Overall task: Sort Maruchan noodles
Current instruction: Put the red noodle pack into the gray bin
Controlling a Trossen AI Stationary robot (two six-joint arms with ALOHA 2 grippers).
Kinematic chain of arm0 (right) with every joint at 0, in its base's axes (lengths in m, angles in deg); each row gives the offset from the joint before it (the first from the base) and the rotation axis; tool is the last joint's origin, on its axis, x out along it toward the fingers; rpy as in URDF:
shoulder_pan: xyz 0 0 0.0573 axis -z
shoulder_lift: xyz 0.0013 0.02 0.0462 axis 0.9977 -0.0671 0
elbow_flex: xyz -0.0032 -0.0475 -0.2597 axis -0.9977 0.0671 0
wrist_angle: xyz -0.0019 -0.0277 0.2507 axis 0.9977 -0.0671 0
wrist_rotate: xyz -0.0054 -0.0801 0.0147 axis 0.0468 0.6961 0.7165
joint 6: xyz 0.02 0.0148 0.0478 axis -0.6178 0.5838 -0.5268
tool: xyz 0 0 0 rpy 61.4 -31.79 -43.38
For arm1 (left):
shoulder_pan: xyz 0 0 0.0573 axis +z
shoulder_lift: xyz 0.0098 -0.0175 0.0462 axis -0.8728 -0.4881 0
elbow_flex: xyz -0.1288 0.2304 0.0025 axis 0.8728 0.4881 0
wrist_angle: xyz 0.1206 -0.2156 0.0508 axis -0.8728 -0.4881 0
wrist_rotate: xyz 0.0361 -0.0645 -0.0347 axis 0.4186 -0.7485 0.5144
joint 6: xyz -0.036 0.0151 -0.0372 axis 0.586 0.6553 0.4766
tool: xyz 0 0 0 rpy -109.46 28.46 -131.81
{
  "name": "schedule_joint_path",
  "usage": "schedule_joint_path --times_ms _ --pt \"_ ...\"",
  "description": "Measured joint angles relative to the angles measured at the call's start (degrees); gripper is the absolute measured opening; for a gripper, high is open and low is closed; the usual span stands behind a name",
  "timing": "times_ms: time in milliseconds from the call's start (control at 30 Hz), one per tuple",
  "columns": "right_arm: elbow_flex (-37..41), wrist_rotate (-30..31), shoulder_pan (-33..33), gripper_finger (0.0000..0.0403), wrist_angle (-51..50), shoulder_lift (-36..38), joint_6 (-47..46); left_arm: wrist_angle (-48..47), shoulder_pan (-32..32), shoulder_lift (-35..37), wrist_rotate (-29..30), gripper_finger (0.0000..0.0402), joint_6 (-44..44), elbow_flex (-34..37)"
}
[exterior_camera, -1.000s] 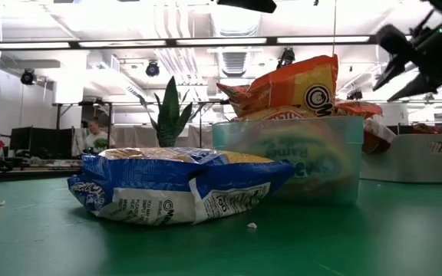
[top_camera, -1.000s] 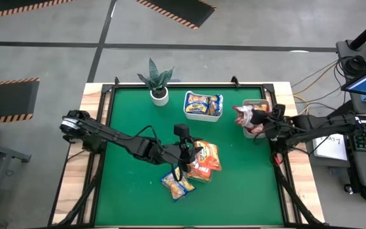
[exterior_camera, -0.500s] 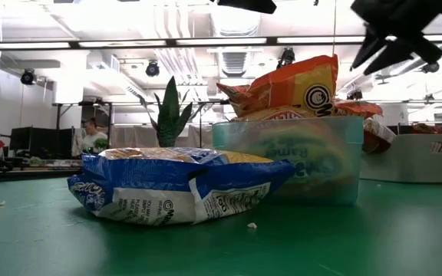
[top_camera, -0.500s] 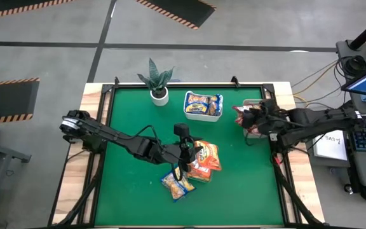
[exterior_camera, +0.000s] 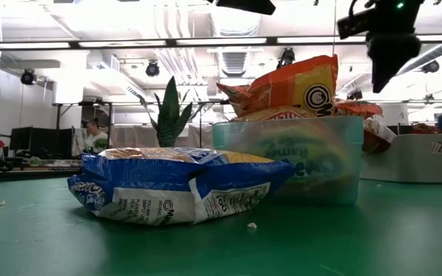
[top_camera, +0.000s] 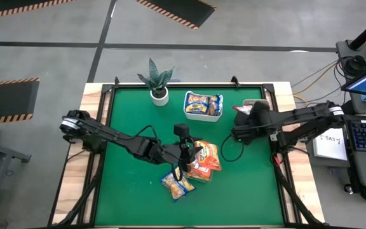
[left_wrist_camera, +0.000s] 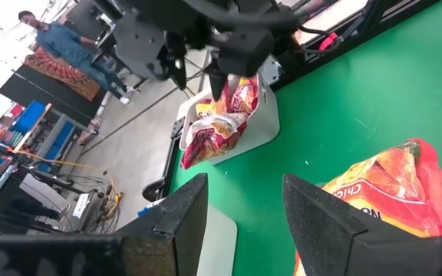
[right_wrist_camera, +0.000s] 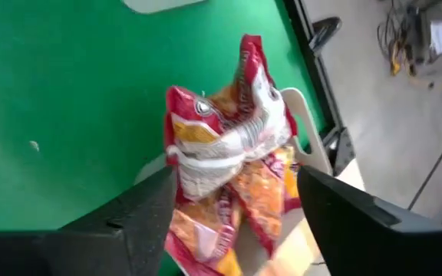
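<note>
From above we see the green felt surface (top_camera: 132,191) with orange plastic noodle packets (top_camera: 203,159) piled mid-surface under the left claw (top_camera: 181,166), spread apart. The right claw (top_camera: 237,134), spread and empty, hangs beside the white tub (top_camera: 259,103). Down low, ceiling lights glow over a blue-and-yellow packet (exterior_camera: 175,186). The right wrist shows red-and-silver packets (right_wrist_camera: 229,161) in the tub.

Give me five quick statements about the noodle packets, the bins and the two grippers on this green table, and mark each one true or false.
1. The red-and-silver plastic noodle packets sit in the grey bin. True.
2. The right gripper grips a red packet. False: its fingers are open and empty.
3. The left gripper hangs over the orange plastic noodle packets. True.
4. The white tub holds orange packets. False: it holds yellow-and-blue plastic noodle packets.
5. The potted plant lies tipped over. False: it stands upright.
</note>
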Motion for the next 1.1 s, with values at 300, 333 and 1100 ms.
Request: schedule_joint_path --times_ms 300,333,1100 --pt "10.1 0.1 -0.2 0.0281 15.0 8.5 11.8 -0.4 0.0 0.0 0.0 0.0152 0.5 0.1" --pt "11.8 0.2 -0.4 0.0281 17.8 9.5 13.2 -0.5 0.0 0.0 0.0 0.0152 0.5 0.1" --pt "17.6 6.2 1.0 0.0244 28.2 0.8 11.6 -8.5 -0.3 11.0 4.1 0.0152 8.9 10.9"
